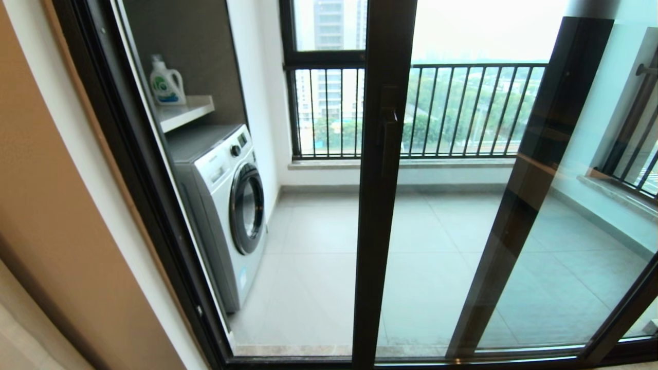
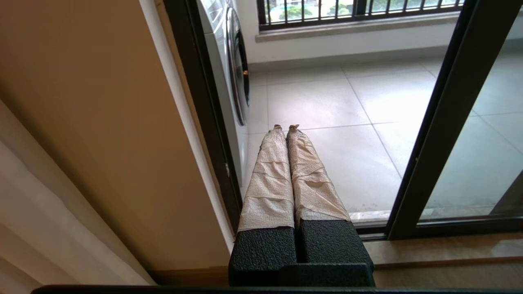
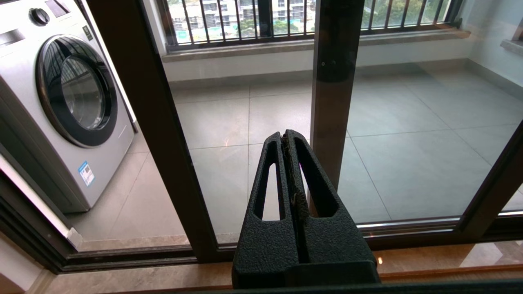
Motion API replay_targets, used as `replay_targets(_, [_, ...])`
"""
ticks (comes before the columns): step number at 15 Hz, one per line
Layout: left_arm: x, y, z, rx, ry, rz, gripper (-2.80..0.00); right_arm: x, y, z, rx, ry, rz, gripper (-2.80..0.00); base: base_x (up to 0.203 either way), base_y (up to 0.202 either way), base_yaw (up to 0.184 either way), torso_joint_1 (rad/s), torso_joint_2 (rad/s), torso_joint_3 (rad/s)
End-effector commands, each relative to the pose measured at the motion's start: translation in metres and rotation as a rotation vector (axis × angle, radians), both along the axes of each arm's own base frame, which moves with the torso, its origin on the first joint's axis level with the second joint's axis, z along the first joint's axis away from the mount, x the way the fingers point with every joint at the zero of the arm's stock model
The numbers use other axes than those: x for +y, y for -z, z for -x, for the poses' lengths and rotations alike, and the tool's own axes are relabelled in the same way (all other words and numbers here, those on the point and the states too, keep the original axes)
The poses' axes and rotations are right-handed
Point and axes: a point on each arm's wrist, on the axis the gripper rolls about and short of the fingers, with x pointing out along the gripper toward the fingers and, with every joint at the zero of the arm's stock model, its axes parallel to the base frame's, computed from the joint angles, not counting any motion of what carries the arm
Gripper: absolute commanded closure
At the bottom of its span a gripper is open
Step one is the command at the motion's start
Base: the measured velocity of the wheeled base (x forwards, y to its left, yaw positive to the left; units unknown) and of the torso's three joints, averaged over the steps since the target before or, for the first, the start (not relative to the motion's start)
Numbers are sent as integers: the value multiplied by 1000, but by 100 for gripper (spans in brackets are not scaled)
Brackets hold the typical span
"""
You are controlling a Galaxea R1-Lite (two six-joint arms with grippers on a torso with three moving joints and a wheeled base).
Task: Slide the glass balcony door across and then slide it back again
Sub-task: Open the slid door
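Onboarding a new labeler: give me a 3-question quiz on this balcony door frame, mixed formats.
1. True or false: the left gripper is clamped on the bar handle of the glass balcony door.
2. The white bottle stands on: A) the washing machine B) the shelf above it C) the floor.
3. Fill in: the right gripper has its fingers ____.

Key: 1 false, it is shut on nothing; 2 B; 3 shut.
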Motion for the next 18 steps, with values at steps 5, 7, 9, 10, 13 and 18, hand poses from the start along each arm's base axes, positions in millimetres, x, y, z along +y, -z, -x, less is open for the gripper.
replay_targets(5, [0, 1, -1, 10, -20, 35, 0, 0, 2, -1, 7, 0, 0, 0, 0, 0, 0, 0, 0, 0])
replay_targets(7, [0, 1, -1, 10, -20, 35, 0, 0, 2, -1, 8, 1, -1, 0, 0, 0, 0, 0, 0, 0])
replay_targets(9, [0, 1, -1, 10, -20, 35, 0, 0, 2, -1, 8, 0, 0, 0, 0, 0, 0, 0, 0, 0])
replay_targets(10, [0, 1, -1, 10, -20, 35, 0, 0, 2, -1, 7, 1, 0, 0, 0, 0, 0, 0, 0, 0])
replay_targets(13, [0, 1, -1, 10, -21, 36, 0, 0, 2, -1, 7, 0, 2, 0, 0, 0, 0, 0, 0, 0])
replay_targets(18, [0, 1, -1, 10, -21, 36, 0, 0, -40, 4, -58, 4, -20, 0, 0, 0, 0, 0, 0, 0])
